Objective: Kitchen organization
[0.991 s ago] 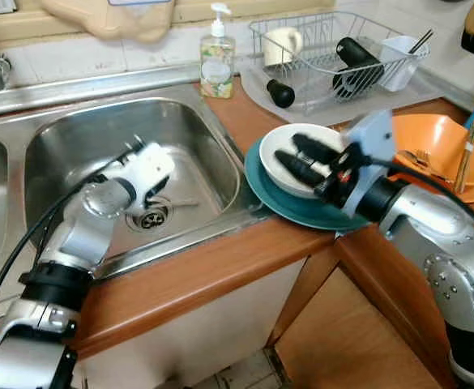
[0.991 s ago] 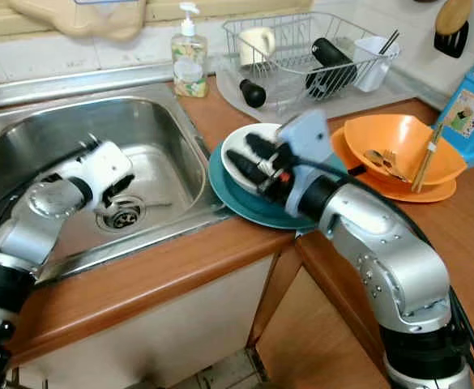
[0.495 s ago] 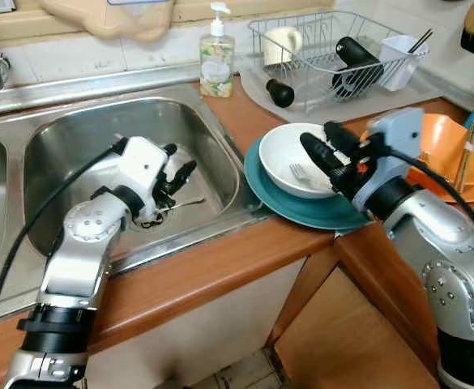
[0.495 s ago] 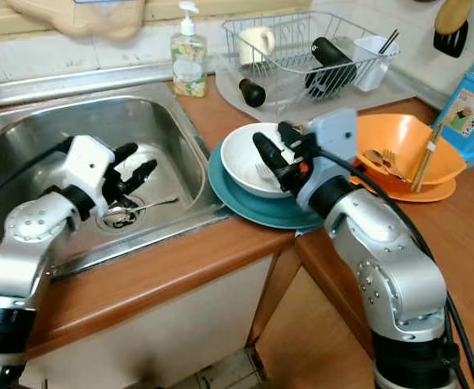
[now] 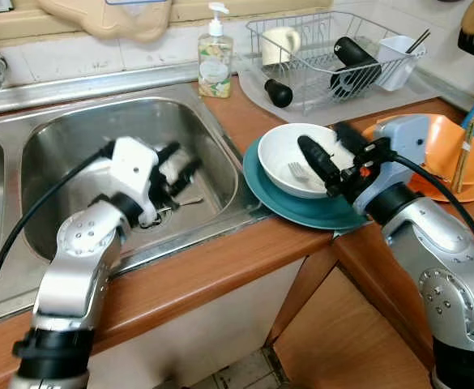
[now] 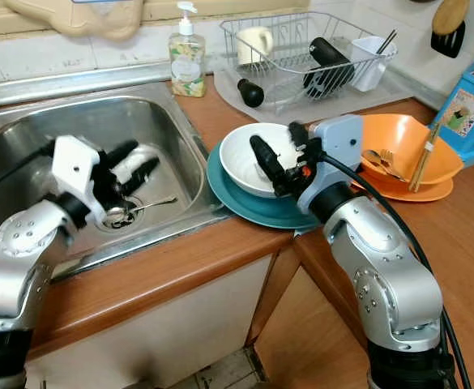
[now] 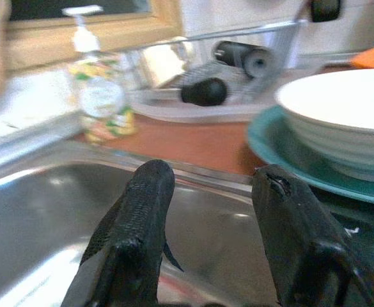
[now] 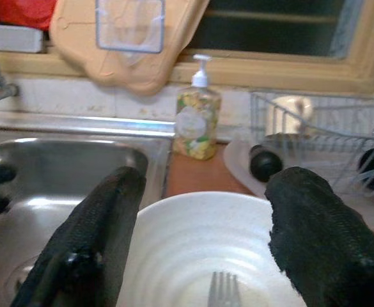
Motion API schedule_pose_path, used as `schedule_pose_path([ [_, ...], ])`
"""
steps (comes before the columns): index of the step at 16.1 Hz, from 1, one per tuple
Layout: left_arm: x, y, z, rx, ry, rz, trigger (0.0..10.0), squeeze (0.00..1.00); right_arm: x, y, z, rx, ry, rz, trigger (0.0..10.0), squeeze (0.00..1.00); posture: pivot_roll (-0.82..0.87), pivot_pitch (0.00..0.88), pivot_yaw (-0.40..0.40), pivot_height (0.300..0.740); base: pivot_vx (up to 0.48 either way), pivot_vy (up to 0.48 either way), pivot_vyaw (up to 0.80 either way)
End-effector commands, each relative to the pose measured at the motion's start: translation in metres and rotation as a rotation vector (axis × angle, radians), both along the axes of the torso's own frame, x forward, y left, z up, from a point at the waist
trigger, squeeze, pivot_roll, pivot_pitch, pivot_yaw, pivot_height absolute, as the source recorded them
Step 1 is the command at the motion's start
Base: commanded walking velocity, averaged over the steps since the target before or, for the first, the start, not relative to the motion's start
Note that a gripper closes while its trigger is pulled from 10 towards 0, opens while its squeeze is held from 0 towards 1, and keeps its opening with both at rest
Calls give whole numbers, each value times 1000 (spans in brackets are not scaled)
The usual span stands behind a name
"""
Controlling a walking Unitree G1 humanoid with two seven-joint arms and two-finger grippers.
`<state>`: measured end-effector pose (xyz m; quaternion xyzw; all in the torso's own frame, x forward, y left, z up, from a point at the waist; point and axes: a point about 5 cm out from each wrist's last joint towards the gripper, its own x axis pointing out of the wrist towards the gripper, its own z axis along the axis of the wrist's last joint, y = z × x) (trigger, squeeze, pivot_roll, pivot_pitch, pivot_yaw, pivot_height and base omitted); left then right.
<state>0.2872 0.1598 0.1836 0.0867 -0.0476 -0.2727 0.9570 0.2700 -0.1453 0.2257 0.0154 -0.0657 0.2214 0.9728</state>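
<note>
A white bowl [image 5: 275, 146] with a fork [image 5: 299, 171] in it sits on a teal plate [image 5: 293, 209] on the wooden counter, right of the steel sink [image 5: 66, 138]. My right gripper [image 5: 322, 139] hovers open over the bowl's right half, and its fingers [image 8: 103, 217] straddle the fork [image 8: 224, 291] without touching it. My left gripper [image 5: 178, 162] is open inside the sink and points toward the plate, with nothing between its fingers [image 7: 142, 217]. A spoon [image 6: 143, 206] lies on the sink floor by the drain, just below that gripper.
An orange bowl [image 5: 437, 134] with cutlery and chopsticks stands right of the plate. A wire dish rack [image 5: 322, 36] holds a mug, a black bottle and a white cup behind it. A soap dispenser [image 5: 214, 61] stands at the sink's back corner. The counter edge [image 5: 220, 267] runs in front.
My right gripper has drawn back out of the bowl, uncovering the fork. My left gripper has lifted off the drain and turned toward the plate.
</note>
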Motion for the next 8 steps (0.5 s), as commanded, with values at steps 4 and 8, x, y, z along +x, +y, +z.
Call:
schedule_pose_path([
  [4, -15, -11, 3, -32, 24, -119, 10000, 0, -6, -10, 2, 49, -32, -71, 10000, 1000, -196, 0, -42, 740, 0, 0, 0],
  [8, -26, -17, 5, -82, 56, -216, 10000, 0, -11, -14, 6, 69, -52, -49, 10000, 1000, -190, 0, -45, 740, 0, 0, 0],
])
